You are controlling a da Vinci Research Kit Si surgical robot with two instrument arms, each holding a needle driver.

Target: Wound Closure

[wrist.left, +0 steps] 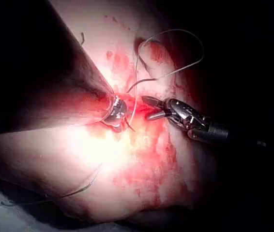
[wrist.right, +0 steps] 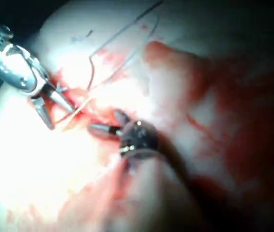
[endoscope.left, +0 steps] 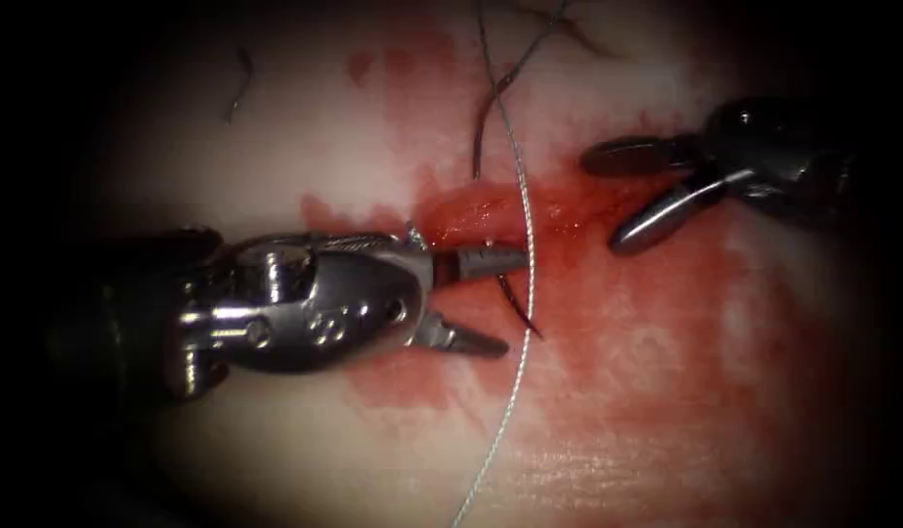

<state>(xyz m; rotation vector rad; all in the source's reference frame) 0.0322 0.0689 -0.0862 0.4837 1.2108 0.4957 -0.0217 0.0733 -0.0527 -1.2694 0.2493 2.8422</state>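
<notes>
The cut (endoscope.left: 491,210) runs across the tissue (endoscope.left: 305,127), wet with red fluid (endoscope.left: 666,323). A short dark arc of the needle (endoscope.left: 522,311) stands out of the tissue just below the cut; its tail end, with the thread on it, stands out above the cut. My left tool (endoscope.left: 515,301) comes in from the left, jaws open to either side of that arc, holding nothing. The pale thread (endoscope.left: 530,254) crosses the cut past the upper jaw and trails toward the near edge. My right tool (endoscope.left: 601,200) hovers open over the cut's right end, holding nothing. The right wrist view shows the left tool (wrist.right: 60,118) open, right tool (wrist.right: 103,121) close by.
The thread (endoscope.left: 486,127) loops away above the cut. A cut end of thread (endoscope.left: 238,83) lies on pale tissue at the far left. In the left wrist view the right tool (wrist.left: 146,107) faces the needle (wrist.left: 127,124) from beside the thread (wrist.left: 136,72).
</notes>
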